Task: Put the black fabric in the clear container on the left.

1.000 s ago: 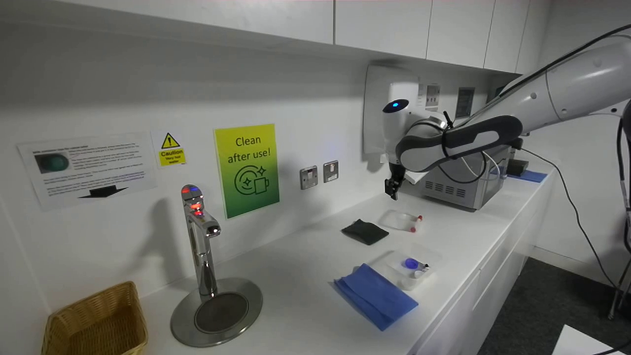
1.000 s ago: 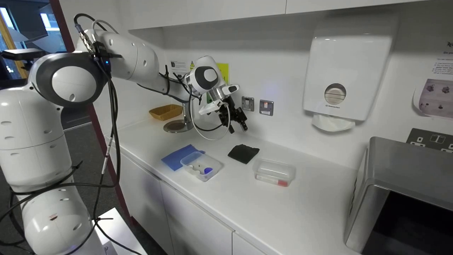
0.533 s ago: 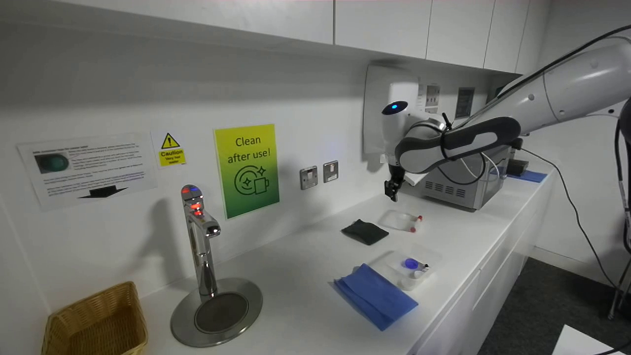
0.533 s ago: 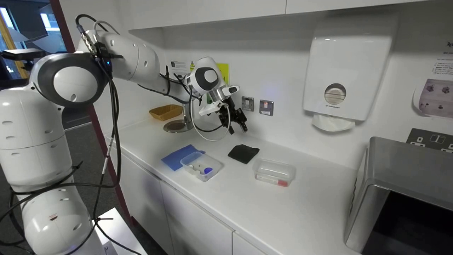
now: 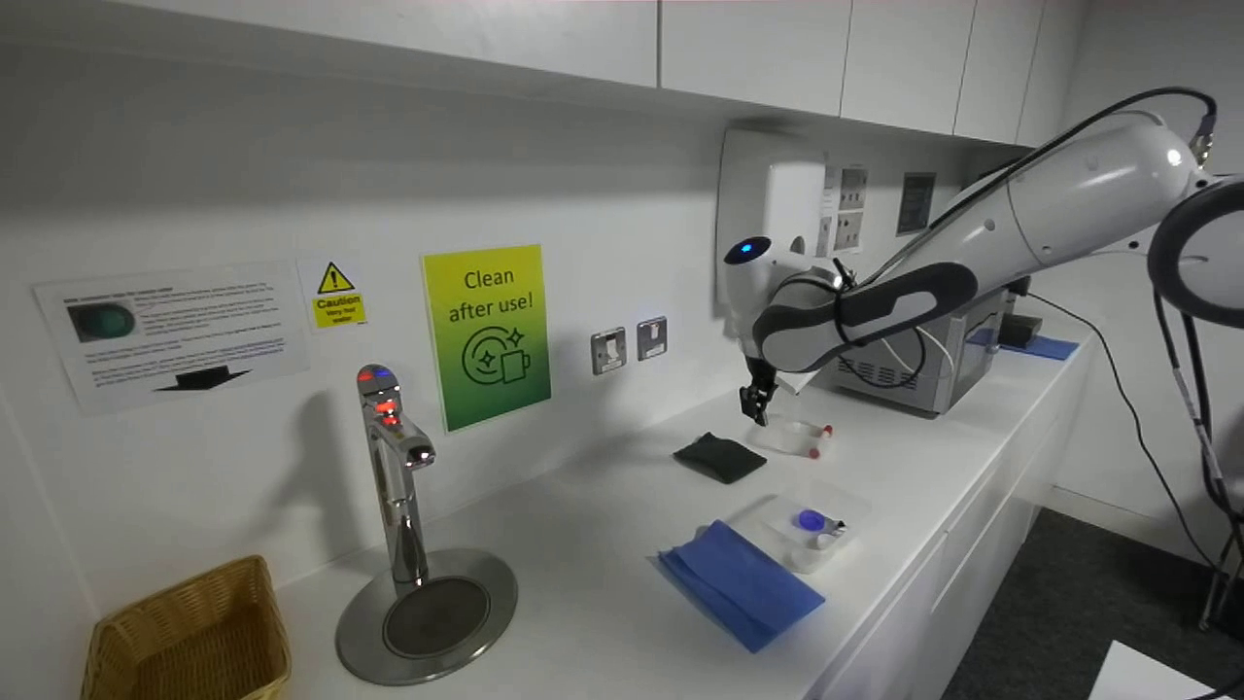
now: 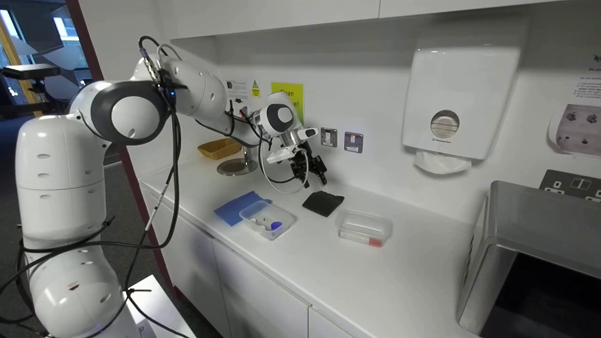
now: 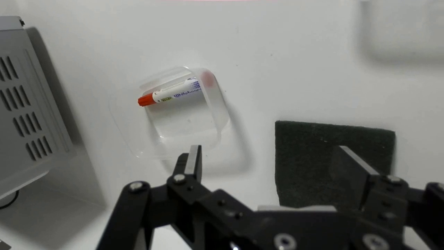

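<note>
A white robot arm (image 6: 204,94) reaches over a white tabletop (image 6: 404,277), its black fingers (image 7: 191,161) spread wide and gripping nothing above a small square of black fabric (image 7: 305,159). The fabric lies on the tabletop near a see-through tub (image 7: 215,104) that holds a red-capped marker (image 7: 173,93); in the wrist view, one finger overlaps the fabric while the other crosses the tub's edge. In both exterior views the fingers hang apart from the fabric. Closer to the front edge of the tabletop sits the clear container (image 6: 267,211), with a round blue piece (image 5: 811,520) and a few small pale items (image 5: 825,541) inside and a folded blue cloth (image 5: 741,585) just beside it. In an exterior view, a chrome tap (image 5: 398,506) stands near a wicker basket (image 5: 209,622), with a yellow-and-green "Clean after use!" sign (image 5: 491,335) posted on the wall (image 5: 243,185). A paper towel dispenser (image 6: 462,89) hangs on the same wall, and a grey metal appliance (image 6: 540,225) stands farther along the tabletop.
</note>
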